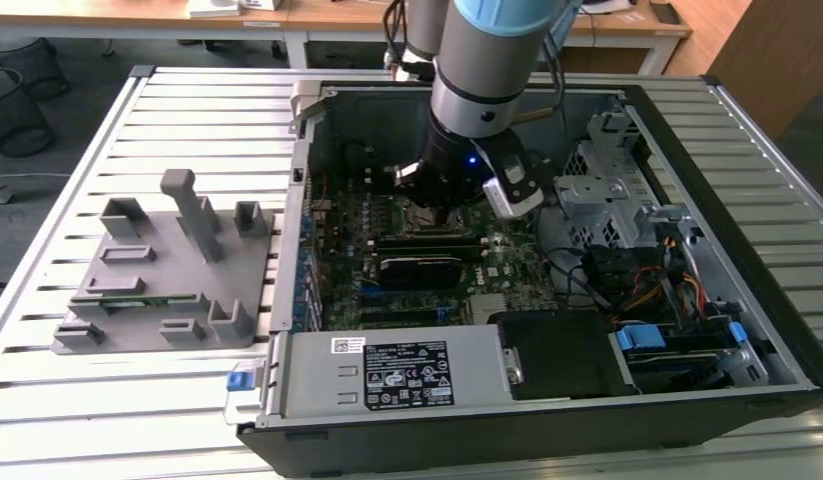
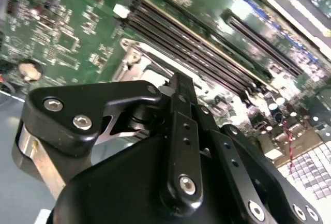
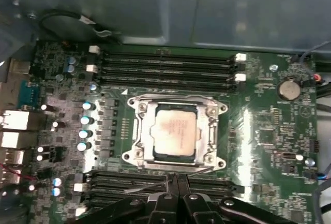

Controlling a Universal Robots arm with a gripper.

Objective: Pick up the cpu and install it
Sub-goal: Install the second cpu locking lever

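Nearest the lens in both wrist views, the black linkage of the hand (image 3: 175, 182) is seen with its fingers (image 2: 181, 92) drawn together to a narrow tip, nothing being held between them. In the exterior view the hand (image 1: 438, 212) is lowered inside the open computer case (image 1: 731, 290), which lies on the slatted tabletop (image 1: 198, 110).

Below the hand, the green motherboard (image 3: 269, 131) is spread out, with long black memory slots (image 3: 165, 69) on the far side of the socket and more of them directly under the fingertips. The silver socket frame (image 3: 207, 131) lies just ahead of the fingertips, and the cpu (image 3: 175, 132) is seated inside it, flat and square to the frame. The hand is near the cpu but is not touching it.

The cpu is judged to be light, thin and stiff, with a smooth metal top that would be slippery under flat pads. Its underside contacts, and whatever contacts lie hidden in the socket beneath it, are expected to be fragile, so tilting or dragging is to be avoided. A hold is best taken on two opposite edges, though little edge is exposed while the chip sits within the frame.

Well to the side of the hand, outside the case, a grey fixture block (image 1: 171, 270) with upright posts rests on the tabletop.
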